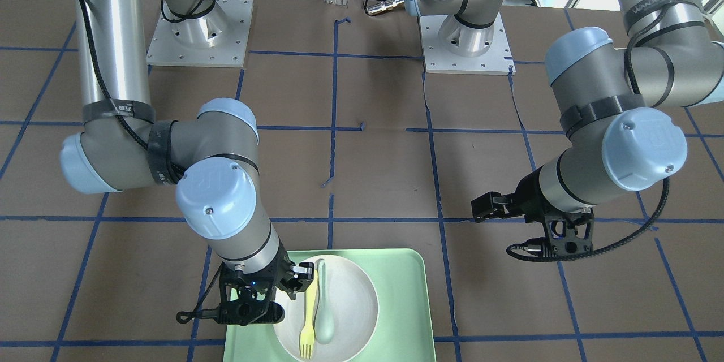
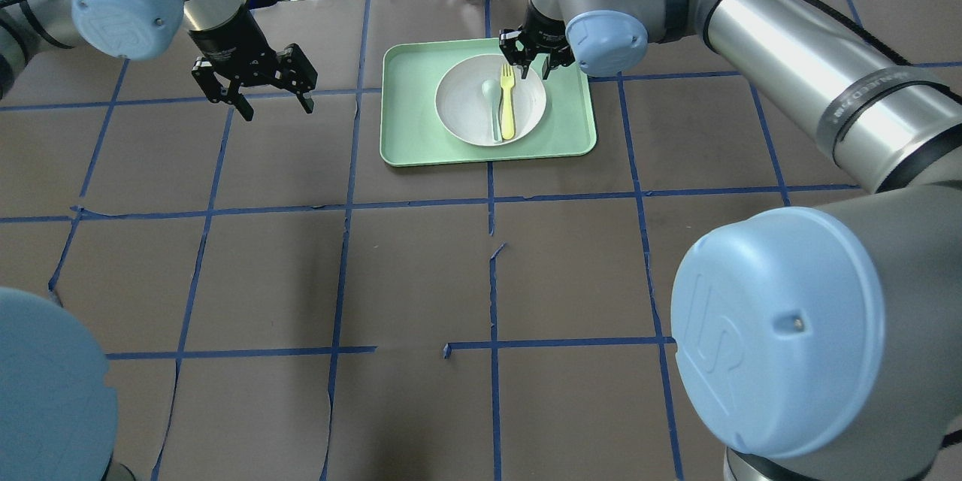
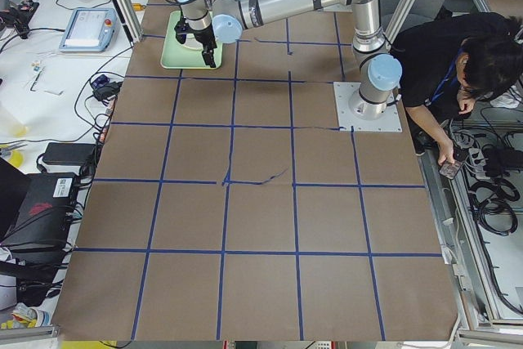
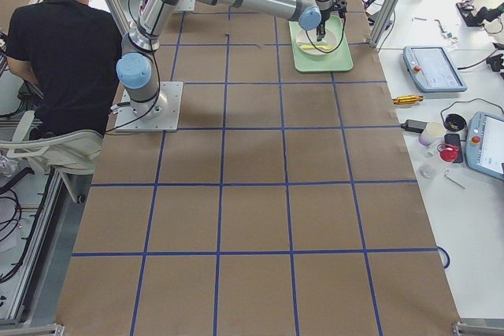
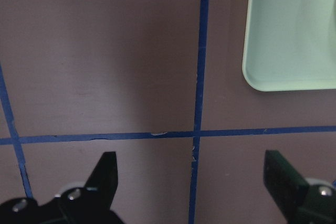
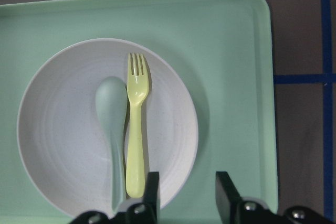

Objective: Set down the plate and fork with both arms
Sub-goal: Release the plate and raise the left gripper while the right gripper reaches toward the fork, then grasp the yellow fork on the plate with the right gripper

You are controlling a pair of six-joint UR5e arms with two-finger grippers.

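My right fingers stand apart and empty, close to the handle end of the fork, which sits slightly to one side of their gap. The fork lies on the plate beside the spoon, its long axis running straight away to the tines. The plate rests in the tray, and my left fingers, spread wide and empty, hang over the surface well aside.

The tray is set at the far middle of the table. The plate is laid on it, with the spoon and fork side by side in it, fork rightward. The right gripper is held above the fork's handle end, and the left gripper over the table, well left of the tray
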